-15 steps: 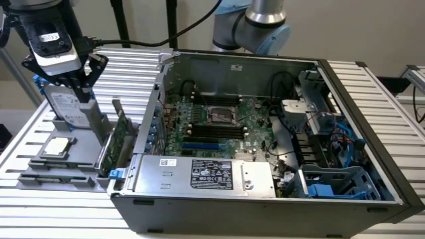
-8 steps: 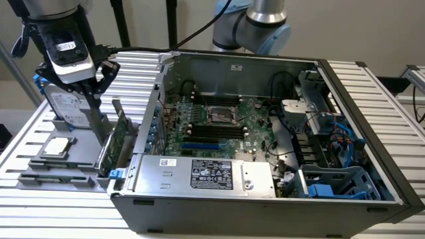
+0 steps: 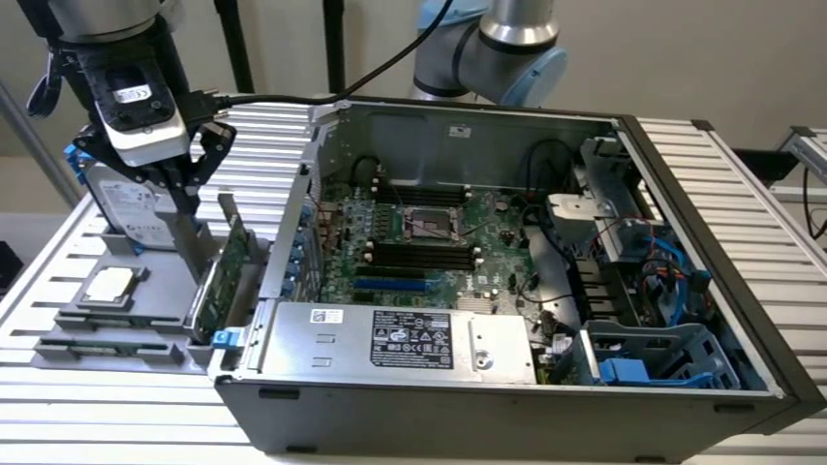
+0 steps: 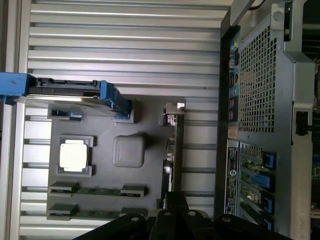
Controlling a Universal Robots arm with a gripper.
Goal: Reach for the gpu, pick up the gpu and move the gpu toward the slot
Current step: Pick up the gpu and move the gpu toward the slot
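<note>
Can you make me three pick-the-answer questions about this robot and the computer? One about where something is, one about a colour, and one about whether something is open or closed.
1. Where is the thin green circuit-board card?
A. plugged into the motherboard
B. standing on edge in the gray holder tray
C. lying on the floor

2. What colour is the frame around the silver hard drive?
A. red
B. yellow
C. blue

3. How is the big black computer case?
A. open
B. closed by a panel
C. upside down

Answers: 1 B, the card stands in the tray outside the case, with the gripper close above it. 2 C, blue edges show around the drive. 3 A, the case's boards and cables are in plain sight.
</note>
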